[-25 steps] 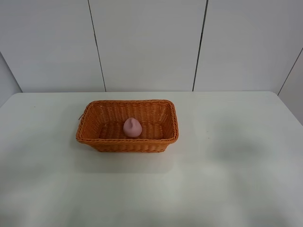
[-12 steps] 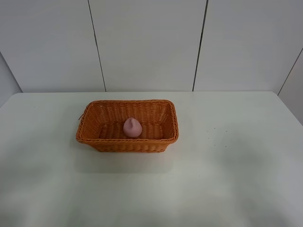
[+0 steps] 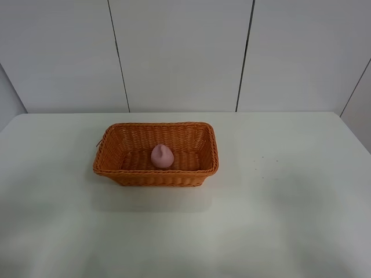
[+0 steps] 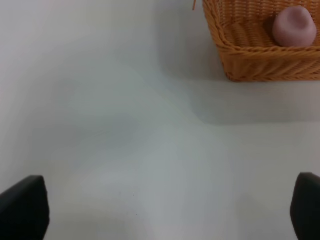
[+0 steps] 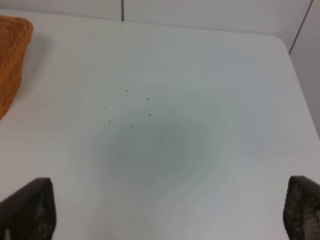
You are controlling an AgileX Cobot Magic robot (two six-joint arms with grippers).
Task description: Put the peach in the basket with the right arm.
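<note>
The small pink peach (image 3: 162,156) lies on the floor of the orange-brown wicker basket (image 3: 119,177), near its middle. The left wrist view shows the same peach (image 4: 294,26) inside the basket (image 4: 260,65). Neither arm appears in the exterior high view. My left gripper (image 4: 165,210) hangs open over bare table, its dark fingertips (image 4: 22,207) wide apart, well away from the basket. My right gripper (image 5: 170,212) is open too, fingertips (image 5: 27,210) spread above bare table, with only the basket's corner (image 5: 12,60) at the frame edge.
The white table (image 3: 278,202) stretches around the basket, ending at a panelled white wall (image 3: 179,52) behind. A few tiny dark specks (image 5: 127,107) mark the table under the right gripper.
The peach and basket have not moved. A faint shadow on the table right of the basket has shifted and faded.
</note>
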